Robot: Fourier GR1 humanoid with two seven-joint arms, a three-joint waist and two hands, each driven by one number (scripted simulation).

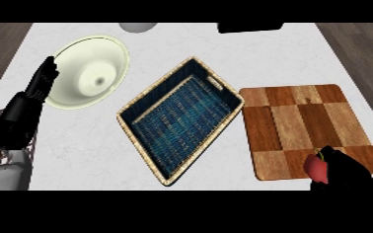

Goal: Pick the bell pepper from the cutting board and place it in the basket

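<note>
On the far left, the left robot hand shows by the edge of the white desk. Its fingers are straight and point up. It holds nothing. The fingertips are just beside a big round bowl. The bowl is pale cream, and I cannot tell if the hand touches it.

At the back of the desk, past the bowl, there is a small grey thing. Only part of it shows, so I cannot tell what it is.

In the middle lies the basket. It is long and flat, with a tan woven rim and a dark blue inside. It sits at a slant, one corner toward the back and one toward the front. Nothing is in it.

Behind the basket, a bit to the right, a black thing sits at the back edge. It is cut off too.

Right of the basket lies the board. It is made of light and dark wood squares. Its left side is very near the basket.

The red pepper is at the front right corner of the board, well apart from the basket. The right robot hand is there too. Its black fingers are curled around the pepper and hide part of it. I cannot tell if the pepper rests on the board or is just above it.
</note>
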